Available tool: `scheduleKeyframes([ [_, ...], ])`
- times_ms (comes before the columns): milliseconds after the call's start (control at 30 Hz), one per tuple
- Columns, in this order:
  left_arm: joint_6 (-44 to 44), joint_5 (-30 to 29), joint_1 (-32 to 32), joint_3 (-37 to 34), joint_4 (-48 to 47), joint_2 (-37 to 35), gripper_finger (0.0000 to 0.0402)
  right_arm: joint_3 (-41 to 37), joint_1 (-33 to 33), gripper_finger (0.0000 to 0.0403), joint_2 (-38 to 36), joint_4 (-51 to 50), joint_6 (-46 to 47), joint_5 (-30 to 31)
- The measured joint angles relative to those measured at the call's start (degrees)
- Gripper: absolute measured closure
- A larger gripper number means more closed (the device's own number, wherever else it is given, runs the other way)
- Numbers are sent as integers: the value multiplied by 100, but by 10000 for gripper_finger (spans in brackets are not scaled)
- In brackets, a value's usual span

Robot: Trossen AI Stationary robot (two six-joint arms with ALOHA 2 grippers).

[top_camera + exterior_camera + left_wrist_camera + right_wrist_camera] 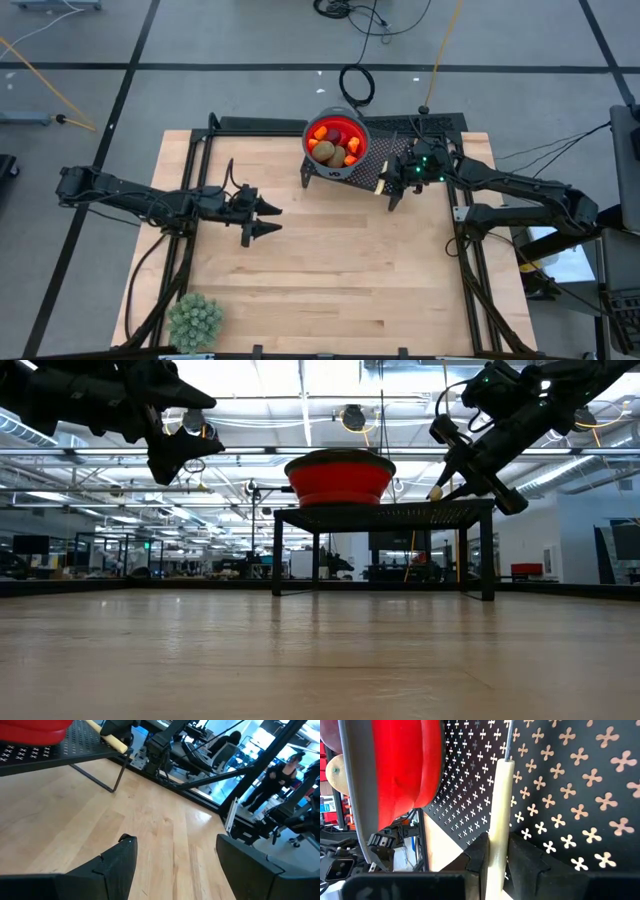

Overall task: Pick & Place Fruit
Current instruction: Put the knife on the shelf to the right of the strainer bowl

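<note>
A: From above, where is the fruit?

B: The fruit (331,148) lies piled in the red bowl (352,131), which sits on the black perforated stand (372,168) at the far middle of the wooden table (330,280). My right gripper (390,189) is at the stand's right end. My left gripper (272,219) hangs over bare wood to the left, well apart from the bowl, fingers spread. A pale green spiky ball (195,320) sits at the near left corner.

A: And from table height?

B: The red bowl (339,477) rests on top of the stand (385,513). My right gripper (437,490) slants down to the stand's right end with a pale tip poking out between the fingers. My left gripper (172,458) is up in the air on the other side.

A: Your left wrist camera?

B: My two fingers (121,860) stand wide apart over the wood with nothing between them. The stand (60,751) and the bowl's edge (31,730) show farther off, and a person (280,775) is in the room behind.

A: The right wrist camera?

B: My fingers (522,857) are clamped on a pale yellow knife handle (499,810), right against the stand's patterned plate (560,795). The bowl (402,770) is just beside it, and two pieces of fruit (336,772) peek past its rim.
</note>
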Motion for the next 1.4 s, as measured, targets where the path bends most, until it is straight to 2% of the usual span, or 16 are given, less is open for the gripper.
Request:
scheduleKeyframes([
  [300, -51, 159, 0, 0, 3, 0, 131, -4, 0, 318, 0, 53, 82, 129],
  [600, -107, 260, 0, 0, 5, 0, 131, -7, -2, 329, 0, 77, 90, 123],
  [933, -107, 373, 0, 0, 10, 0, 131, -7, -4, 333, 0, 69, 131, -303],
  [1400, -104, 454, 0, 0, 32, 0, 131, -7, -53, 333, 0, 69, -53, -20],
])
